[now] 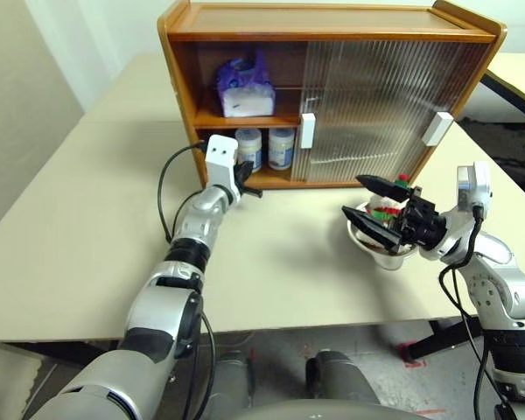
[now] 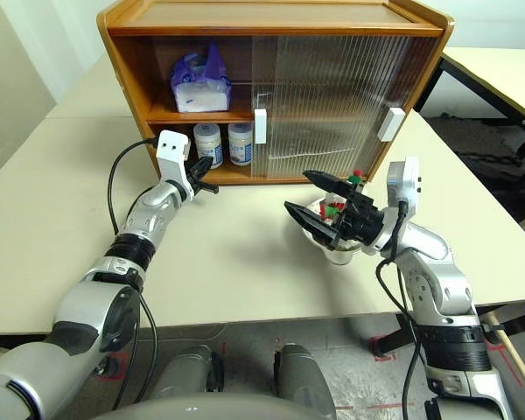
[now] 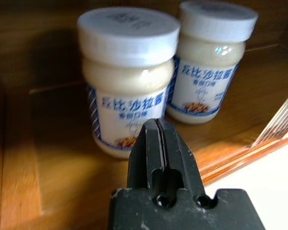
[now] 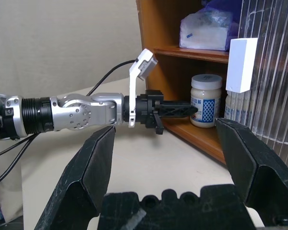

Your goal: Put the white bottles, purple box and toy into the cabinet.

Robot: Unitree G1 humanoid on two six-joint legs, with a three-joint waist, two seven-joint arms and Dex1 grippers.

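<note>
Two white bottles (image 1: pixel 248 147) (image 1: pixel 281 147) stand side by side on the bottom board of the cabinet (image 1: pixel 332 22), in its open left half. The purple box (image 1: pixel 245 87) lies on the inner shelf above them. My left gripper (image 1: pixel 244 175) is shut on nothing, level, its tips just in front of the nearer bottle (image 3: pixel 127 86). The toy (image 2: pixel 336 208) sits in a white bowl (image 1: pixel 378 248) on the table to the right. My right gripper (image 1: pixel 354 197) hangs open just over the bowl and toy, apart from them.
Both ribbed sliding doors (image 1: pixel 376 105) cover the cabinet's right half, white handles (image 1: pixel 307 130) facing out. The beige table (image 1: pixel 87 219) spreads wide to the left and in front. Another table edge (image 1: pixel 516 74) shows at the far right.
</note>
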